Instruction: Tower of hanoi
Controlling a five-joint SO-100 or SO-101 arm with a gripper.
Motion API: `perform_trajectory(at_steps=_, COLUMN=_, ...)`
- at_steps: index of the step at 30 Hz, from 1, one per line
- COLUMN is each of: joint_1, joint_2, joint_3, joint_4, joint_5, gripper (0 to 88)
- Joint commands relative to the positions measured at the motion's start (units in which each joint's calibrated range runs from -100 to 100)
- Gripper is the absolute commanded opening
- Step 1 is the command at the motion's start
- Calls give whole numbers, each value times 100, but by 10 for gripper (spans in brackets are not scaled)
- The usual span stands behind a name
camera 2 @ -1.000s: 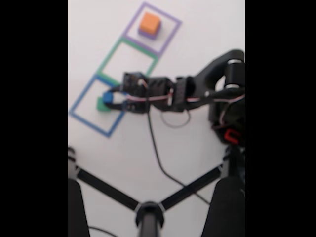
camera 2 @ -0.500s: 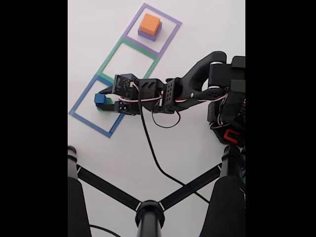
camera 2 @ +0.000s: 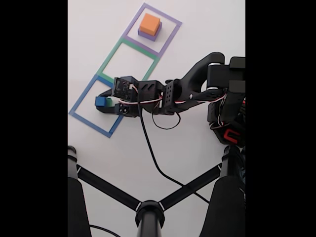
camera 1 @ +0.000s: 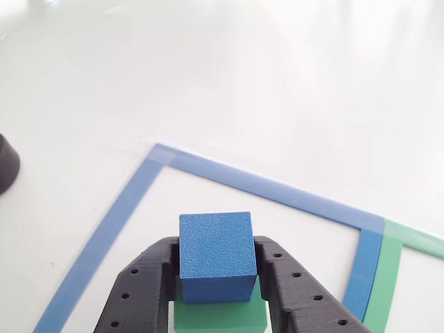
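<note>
- Between the two black fingers [camera 1: 142, 291] of the gripper [camera 1: 216, 277] sits the blue block [camera 1: 216, 257], and the fingers press on its two sides, so the gripper is holding it tight
- Right under the blue block is the green block [camera 1: 220, 316], and the two look like they touch or nearly touch; I cannot tell if the blue one is lifted yet
- Both blocks are inside the blue tape square [camera 1: 270, 187], and in the fixed view the gripper [camera 2: 105, 101] reaches in from the right side of that square [camera 2: 79, 116]
- Far behind the gripper, past the green tape square [camera 2: 112, 52], the orange block [camera 2: 149, 22] sits on the purple block [camera 2: 147, 34] in the purple tape square [camera 2: 170, 20]
- What could go wrong: the grip is low on the blue block, so a finger could catch the green block and drag it along, or the blue one could slip out if the grip is loose
- The blue block is a cube, so no side is longer; it sits flat, top face up, its sides lined up with the fingers
</note>
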Motion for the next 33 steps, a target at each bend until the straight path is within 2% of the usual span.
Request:
perform_trajectory(at_steps=1, joint_1=-2, joint_2=-45, joint_3=-147, joint_4=-181, joint_5=59, gripper=35)
perform_trajectory(at_steps=7, joint_1=29, joint_2=51, joint_3=-147, joint_4=-229, joint_5=59, gripper=43)
perform_trajectory(at_steps=16, joint_1=97, joint_2=75, joint_3=-138, joint_4=-342, joint_5=59, gripper=169)
perform_trajectory(at_steps=27, joint_1=250, joint_2=-302, joint_3=-174, joint_4=-464, joint_5=59, gripper=221)
perform_trajectory(at_steps=29, joint_1=296, joint_2=-606, joint_3=-183, joint_4=-270, joint_5=59, gripper=216)
perform_trajectory(at_steps=33, joint_1=418, joint_2=-1552, joint_3=-438, joint_4=1074, joint_5=59, gripper=184)
